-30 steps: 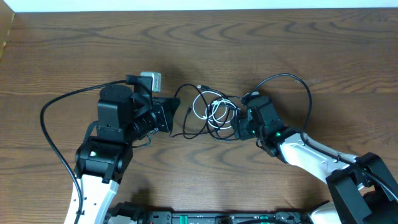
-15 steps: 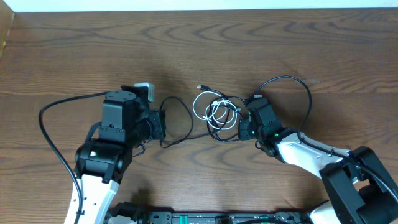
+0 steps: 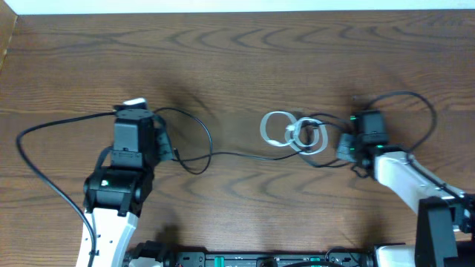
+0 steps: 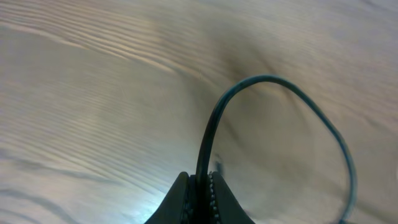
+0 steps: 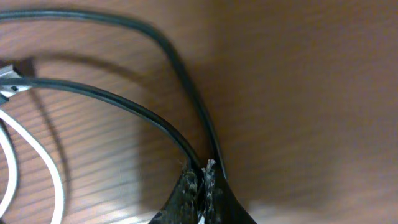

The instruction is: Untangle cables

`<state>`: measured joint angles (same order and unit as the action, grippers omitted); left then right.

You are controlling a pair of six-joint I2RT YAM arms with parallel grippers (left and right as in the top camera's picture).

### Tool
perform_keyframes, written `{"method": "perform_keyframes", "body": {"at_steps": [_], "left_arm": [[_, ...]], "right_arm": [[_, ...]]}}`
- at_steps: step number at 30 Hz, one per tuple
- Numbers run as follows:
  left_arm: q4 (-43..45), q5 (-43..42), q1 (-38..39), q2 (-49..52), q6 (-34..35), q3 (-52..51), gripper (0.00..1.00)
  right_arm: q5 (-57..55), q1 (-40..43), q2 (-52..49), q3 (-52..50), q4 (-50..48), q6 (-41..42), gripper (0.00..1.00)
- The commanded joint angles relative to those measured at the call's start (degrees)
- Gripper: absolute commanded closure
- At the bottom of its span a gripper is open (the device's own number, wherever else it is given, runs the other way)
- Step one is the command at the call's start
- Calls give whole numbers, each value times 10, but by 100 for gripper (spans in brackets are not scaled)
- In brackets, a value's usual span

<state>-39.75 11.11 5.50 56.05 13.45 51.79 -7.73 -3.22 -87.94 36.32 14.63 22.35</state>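
The black cable point(image 3: 237, 155) runs almost straight across the table between my two grippers, with one loose loop by the left one. My left gripper point(image 3: 169, 148) is shut on its left end. In the left wrist view the black cable point(image 4: 208, 137) rises from between the shut jaws of the left gripper point(image 4: 200, 182) and arcs over to the right. My right gripper point(image 3: 343, 147) is shut on black cable too. In the right wrist view a black strand point(image 5: 124, 102) enters the right gripper point(image 5: 200, 168). The white cable point(image 3: 276, 130) lies coiled just left of the right gripper, still crossing the black one.
Thick black wires of the arms curve out on the table: one at the far left point(image 3: 33, 133), one arching above the right arm point(image 3: 415, 100). A small metal plug point(image 5: 9, 87) lies at the left edge of the right wrist view, beside white cable point(image 5: 46, 171).
The right gripper has shut on the black cable. Both arms have drawn apart, left going left and right going right, pulling the black cable out long and dragging the white coils to the right.
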Motion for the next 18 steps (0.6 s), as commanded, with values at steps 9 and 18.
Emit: {"method": "perform_keyframes", "body": {"at_steps": [9, 18], "left_arm": [[104, 10, -151, -3, 34, 6, 92], [176, -379, -149, 38, 51, 6, 92]], "right_arm": [[-34, 193, 22, -6, 35, -2, 99], [339, 160, 22, -6, -20, -43, 99]]}}
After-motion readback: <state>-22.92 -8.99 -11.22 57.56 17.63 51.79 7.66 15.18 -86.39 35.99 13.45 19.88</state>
